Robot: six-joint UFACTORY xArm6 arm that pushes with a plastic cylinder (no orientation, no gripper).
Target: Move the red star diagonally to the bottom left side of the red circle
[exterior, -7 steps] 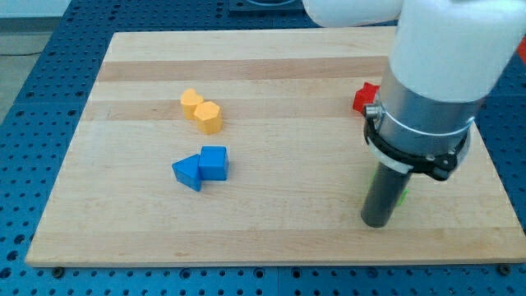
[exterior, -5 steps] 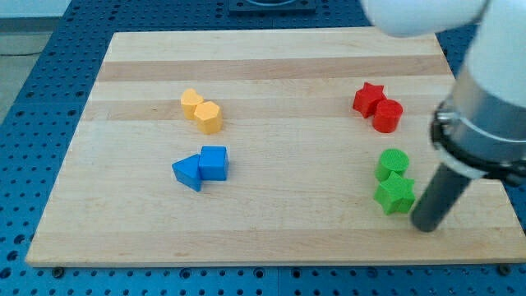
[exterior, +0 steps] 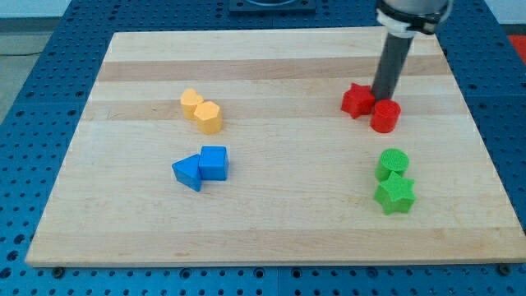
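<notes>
The red star (exterior: pixel 357 100) lies at the view's right on the wooden board (exterior: pixel 271 214), just left of and slightly above the red circle (exterior: pixel 385 116), touching or nearly touching it. My tip (exterior: pixel 381 97) stands at the star's right edge, just above the red circle, between the two red blocks. The dark rod rises from there toward the view's top.
A green circle (exterior: pixel 394 163) and green star (exterior: pixel 394 195) sit below the red pair. A blue triangle (exterior: pixel 188 171) and blue cube (exterior: pixel 214 162) lie left of centre. Two yellow blocks (exterior: pixel 202 111) lie above them.
The arm swung from the view's lower right, by the green blocks, up to the red blocks. The red star has shifted a little to the left.
</notes>
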